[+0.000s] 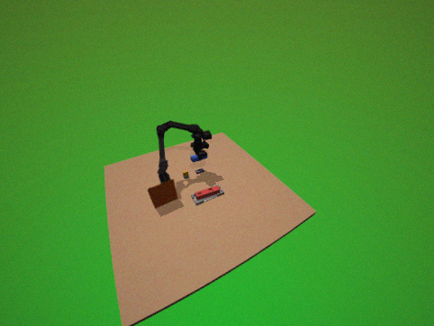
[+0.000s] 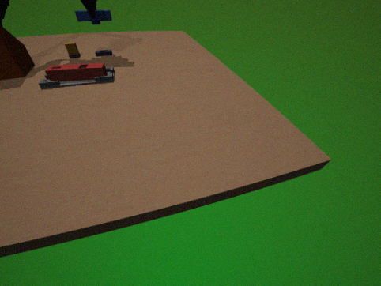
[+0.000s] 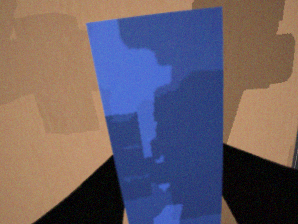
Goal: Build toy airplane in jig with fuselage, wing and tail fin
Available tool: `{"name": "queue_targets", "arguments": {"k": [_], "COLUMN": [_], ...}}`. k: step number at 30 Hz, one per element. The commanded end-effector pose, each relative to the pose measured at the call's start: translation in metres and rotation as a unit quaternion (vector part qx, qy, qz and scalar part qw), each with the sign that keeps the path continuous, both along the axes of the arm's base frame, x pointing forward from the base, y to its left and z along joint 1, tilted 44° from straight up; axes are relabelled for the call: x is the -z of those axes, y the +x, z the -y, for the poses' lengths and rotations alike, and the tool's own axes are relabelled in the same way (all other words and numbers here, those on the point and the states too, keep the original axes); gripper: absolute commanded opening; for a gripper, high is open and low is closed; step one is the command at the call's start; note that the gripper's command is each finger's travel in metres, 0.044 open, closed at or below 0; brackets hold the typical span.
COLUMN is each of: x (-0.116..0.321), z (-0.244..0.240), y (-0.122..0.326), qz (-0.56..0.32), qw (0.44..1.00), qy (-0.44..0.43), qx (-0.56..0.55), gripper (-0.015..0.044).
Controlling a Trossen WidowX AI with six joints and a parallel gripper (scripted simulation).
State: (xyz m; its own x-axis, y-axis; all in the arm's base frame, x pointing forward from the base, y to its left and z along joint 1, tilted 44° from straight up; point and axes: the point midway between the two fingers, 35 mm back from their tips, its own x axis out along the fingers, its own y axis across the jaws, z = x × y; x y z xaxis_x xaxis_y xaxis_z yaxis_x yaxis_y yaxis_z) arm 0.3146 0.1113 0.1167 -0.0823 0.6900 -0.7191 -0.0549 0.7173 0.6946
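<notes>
The gripper (image 1: 201, 155) (image 2: 95, 14) (image 3: 170, 162) is shut on the blue wing (image 1: 194, 158) (image 2: 81, 16) (image 3: 160, 55), one finger on each side. It holds the wing roughly level, high above the table; a short tab points down below its middle in the exterior view. The red fuselage (image 1: 208, 193) (image 2: 77, 73) lies in the grey cradle (image 1: 197, 202) (image 2: 49, 84) and looks flat, with two dark sockets on top. Nothing stands in them. The yellow tail fin (image 1: 185, 174) (image 2: 71, 49) stands upright in a small dark holder (image 2: 74, 56) behind the cradle. The fuselage's underside is hidden.
A low dark stand (image 1: 200, 171) (image 2: 103, 53) lies beside the tail fin, below the held wing. The brown block (image 1: 163, 194) (image 2: 13, 59) at the arm's base stands left of the cradle. The wooden table (image 1: 216, 252) (image 2: 178, 126) has open edges.
</notes>
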Motion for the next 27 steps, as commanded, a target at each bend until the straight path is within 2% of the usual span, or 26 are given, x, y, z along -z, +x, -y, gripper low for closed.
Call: {"name": "queue_targets", "arguments": {"k": [1,27], "x": [0.002,0.067], "z": [0.005,0.058], "y": [0.002,0.018], "qz": [0.013,0.160], "qw": [1.000,0.974], "qy": [0.002,0.006], "qx": [-0.012,-0.163], "gripper": [0.0000,0.0000]}}
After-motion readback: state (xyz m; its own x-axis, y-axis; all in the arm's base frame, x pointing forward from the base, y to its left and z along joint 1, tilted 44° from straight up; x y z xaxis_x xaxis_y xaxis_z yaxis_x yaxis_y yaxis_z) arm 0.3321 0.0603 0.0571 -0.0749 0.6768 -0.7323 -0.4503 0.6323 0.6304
